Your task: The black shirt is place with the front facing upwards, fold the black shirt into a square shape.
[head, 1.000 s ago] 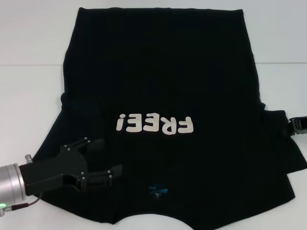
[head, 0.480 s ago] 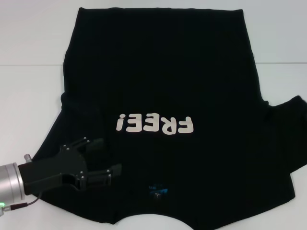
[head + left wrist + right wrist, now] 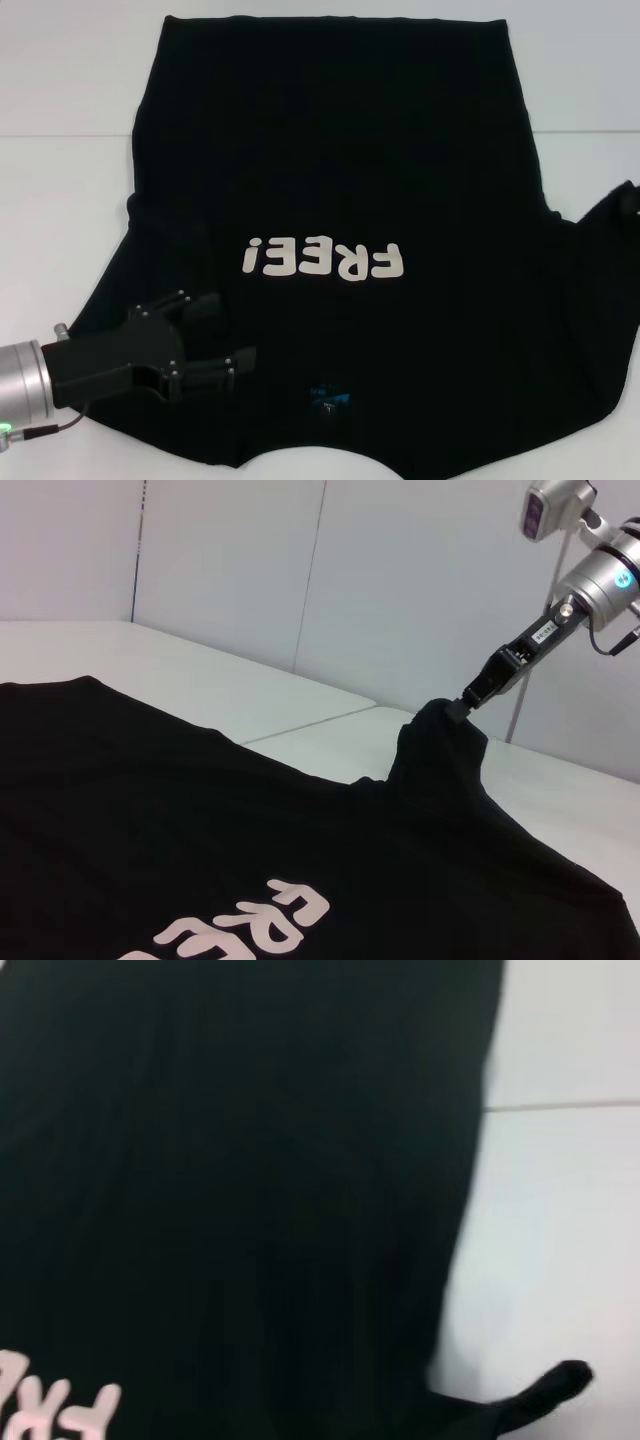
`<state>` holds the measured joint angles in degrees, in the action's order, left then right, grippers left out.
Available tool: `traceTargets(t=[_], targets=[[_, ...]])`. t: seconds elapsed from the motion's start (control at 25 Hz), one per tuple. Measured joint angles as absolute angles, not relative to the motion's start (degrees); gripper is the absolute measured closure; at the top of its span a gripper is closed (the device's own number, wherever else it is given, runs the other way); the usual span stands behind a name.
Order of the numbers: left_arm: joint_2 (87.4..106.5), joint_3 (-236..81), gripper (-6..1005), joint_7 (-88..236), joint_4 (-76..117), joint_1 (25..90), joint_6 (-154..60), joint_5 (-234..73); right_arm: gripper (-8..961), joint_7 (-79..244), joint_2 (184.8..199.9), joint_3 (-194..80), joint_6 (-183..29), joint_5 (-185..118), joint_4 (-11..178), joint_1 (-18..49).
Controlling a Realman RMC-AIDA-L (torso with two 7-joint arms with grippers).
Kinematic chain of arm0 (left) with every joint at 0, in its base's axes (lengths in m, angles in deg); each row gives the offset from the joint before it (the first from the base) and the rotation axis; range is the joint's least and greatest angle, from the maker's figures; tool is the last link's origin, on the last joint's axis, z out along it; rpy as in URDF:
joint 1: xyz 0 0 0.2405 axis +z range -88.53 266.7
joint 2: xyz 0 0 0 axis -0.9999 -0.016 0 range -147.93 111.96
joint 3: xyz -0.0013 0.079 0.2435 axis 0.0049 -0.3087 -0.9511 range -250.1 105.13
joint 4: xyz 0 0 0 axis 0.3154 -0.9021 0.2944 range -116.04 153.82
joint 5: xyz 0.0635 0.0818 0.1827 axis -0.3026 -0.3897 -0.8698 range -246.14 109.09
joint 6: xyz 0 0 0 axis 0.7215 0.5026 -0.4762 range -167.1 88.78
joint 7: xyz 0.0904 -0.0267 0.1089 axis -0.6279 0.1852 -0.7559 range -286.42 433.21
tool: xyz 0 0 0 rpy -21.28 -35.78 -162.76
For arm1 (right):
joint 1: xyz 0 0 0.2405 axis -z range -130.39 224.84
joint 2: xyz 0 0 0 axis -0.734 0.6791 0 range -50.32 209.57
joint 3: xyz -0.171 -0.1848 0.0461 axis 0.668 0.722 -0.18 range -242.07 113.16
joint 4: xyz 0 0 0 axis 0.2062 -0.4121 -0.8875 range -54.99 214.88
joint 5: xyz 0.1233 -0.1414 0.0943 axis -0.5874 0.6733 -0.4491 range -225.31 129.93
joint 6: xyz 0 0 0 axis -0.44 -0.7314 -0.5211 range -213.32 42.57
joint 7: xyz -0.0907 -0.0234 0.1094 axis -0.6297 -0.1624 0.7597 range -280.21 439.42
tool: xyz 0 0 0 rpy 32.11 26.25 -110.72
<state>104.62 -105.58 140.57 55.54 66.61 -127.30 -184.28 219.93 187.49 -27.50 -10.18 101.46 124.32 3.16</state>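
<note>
The black shirt (image 3: 340, 150) lies spread on the white table (image 3: 60, 200), front up, its white "FREE!" lettering (image 3: 322, 260) upside down to me and the blue neck label (image 3: 328, 398) near the front edge. My left gripper (image 3: 235, 326) sits low over the shirt's left shoulder, open, with its fingers apart above the cloth. The right gripper (image 3: 462, 705) shows in the left wrist view, and just its tip at the right edge of the head view. It is shut on the tip of the right sleeve and holds it up in a peak. In the head view that raised sleeve (image 3: 622, 205) reaches the right border.
White table shows on both sides of the shirt (image 3: 250, 1160) and beyond its hem, crossed by a seam line (image 3: 60, 135). Pale wall panels (image 3: 230, 560) stand behind the table.
The right gripper has nearly left the head view to the right, lifting the right sleeve from flat into a raised peak. The left gripper has barely moved.
</note>
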Motion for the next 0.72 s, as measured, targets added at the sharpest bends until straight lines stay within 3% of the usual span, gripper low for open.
traceTargets(t=[0.16,0.48,0.72], targets=[[104.62,-105.6,62,140.6,55.5,66.6,-127.3,-184.3,941,219.5,188.01,-27.1,-8.6,101.5,124.1,1.8],[104.62,-105.6,62,140.6,55.5,66.5,-127.2,-184.3,941,219.4,190.92,-24.7,-8.5,101.4,123.5,-0.7],[104.62,-105.6,62,140.5,55.4,66.2,-127.1,-184.3,940,220.0,192.08,-24.7,-8.9,100.2,122.2,-2.4]])
